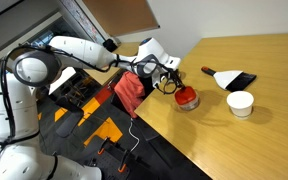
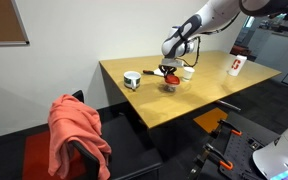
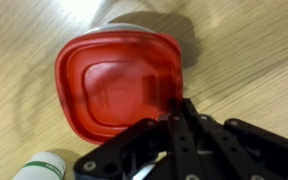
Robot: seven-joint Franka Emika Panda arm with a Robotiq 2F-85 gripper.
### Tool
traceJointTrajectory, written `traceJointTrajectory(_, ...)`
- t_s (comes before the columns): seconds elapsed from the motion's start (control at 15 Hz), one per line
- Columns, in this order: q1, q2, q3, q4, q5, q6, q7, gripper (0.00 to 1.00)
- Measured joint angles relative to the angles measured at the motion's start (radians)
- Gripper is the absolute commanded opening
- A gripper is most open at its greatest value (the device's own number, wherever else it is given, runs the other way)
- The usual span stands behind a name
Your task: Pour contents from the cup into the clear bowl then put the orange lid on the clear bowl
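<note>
The bench (image 2: 184, 105) is pale wood with a visible grain, standing in an office-like room with a white wall, a dark floor and a corkboard (image 2: 4, 22) high in one corner. A chair pushed up to the bench has a red cloth (image 2: 79, 135) draped over it. Orange and black gear (image 1: 96, 125) sits on the raised black platform beside the robot's base.

The lid (image 3: 119, 85) lies flat, broad face up, on the bowl (image 3: 134, 24) near the bench's middle. Only a sliver of clear rim shows past the lid's far edge. Its outline is a rounded square, so no side reads as a long axis. In the wrist view one corner points toward the hand. A shallow inset panel follows the outline.

The hand (image 3: 177, 112) reaches in low from the robot's side, clenched, with its black fingertips (image 3: 184, 110) pinching the lid's rim at that near corner. In both exterior views it hovers right at the lid (image 1: 187, 96), over the bowl.

The cup (image 3: 42, 168), green below a whitish rim, stands upright on the bench just beside the hand. A plain white cup (image 1: 240, 103) stands well apart along the bench, with a flat black object (image 1: 231, 79) near it.

A paper cup (image 2: 236, 66) at the far end of the bench carries a red mark, too small to read. No writing shows on the lid.
</note>
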Motion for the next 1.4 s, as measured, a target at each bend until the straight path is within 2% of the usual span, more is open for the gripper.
traceJointTrajectory(0.53,-0.004,0.000,0.001,0.002,0.005,0.000,0.000,0.02)
traceJointTrajectory(0.6,-0.004,0.000,0.001,0.002,0.005,0.000,0.000,0.32)
traceJointTrajectory(0.67,-0.004,0.000,0.001,0.002,0.005,0.000,0.000,0.33)
traceJointTrajectory(0.73,-0.004,0.000,0.001,0.002,0.005,0.000,-0.001,0.39)
traceJointTrajectory(1.27,-0.002,-0.012,0.001,-0.001,0.005,0.000,-0.002,0.98)
traceJointTrajectory(1.4,0.000,-0.036,0.001,-0.014,0.004,0.000,-0.004,1.00)
